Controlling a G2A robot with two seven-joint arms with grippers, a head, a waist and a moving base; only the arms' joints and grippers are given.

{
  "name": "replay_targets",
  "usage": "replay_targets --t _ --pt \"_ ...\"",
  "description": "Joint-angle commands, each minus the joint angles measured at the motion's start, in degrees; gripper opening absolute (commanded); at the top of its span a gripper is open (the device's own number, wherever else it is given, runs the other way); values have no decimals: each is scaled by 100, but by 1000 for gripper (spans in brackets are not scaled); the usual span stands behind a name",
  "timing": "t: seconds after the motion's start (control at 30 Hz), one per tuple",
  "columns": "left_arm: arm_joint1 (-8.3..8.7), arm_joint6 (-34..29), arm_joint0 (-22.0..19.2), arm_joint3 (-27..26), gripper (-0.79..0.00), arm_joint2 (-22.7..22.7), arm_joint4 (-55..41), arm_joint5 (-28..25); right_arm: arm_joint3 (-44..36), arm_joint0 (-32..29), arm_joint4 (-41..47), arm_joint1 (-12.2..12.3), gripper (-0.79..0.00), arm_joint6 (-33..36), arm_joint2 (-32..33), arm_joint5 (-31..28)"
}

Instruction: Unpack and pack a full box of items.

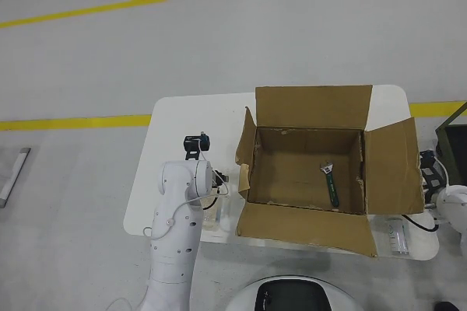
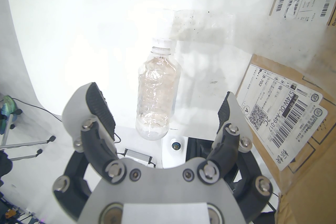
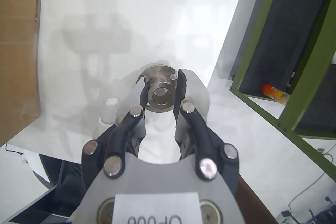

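Right end effector [image 3: 162, 76] grips the fitting [image 3: 160, 97] over the table [image 3: 131, 12], left end effector [image 2: 160, 90] gapes over the bottle [image 2: 157, 107]; we would set the fitting down flat before letting go.

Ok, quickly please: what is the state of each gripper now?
Left gripper: open, holding nothing.
Right gripper: closed on the metal part.
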Motion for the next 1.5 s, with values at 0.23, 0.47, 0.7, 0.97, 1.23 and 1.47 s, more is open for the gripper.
replay_targets --t 0.23,0.47,0.7,0.97,1.23,1.47 --pt "0 0 0 0 0 0 0 0 210 132 -35 25 -496 -38 -121 -74" --pt "0 0 0 0 0 0 0 0 239 205 85 52 -425 -2 -85 -119" --pt "0 0 0 0 0 0 0 0 -64 165 631 110 -237 -14 591 47" --pt "0 0 0 0 0 0 0 0 -1184 209 1130 188 -767 -640 1739 386" --pt "0 0 0 0 0 0 0 0 -2186 680 1815 255 -785 -450 1206 -40" --pt "0 0 0 0 0 0 0 0 -2292 1443 1427 332 -785 307 -402 -639"
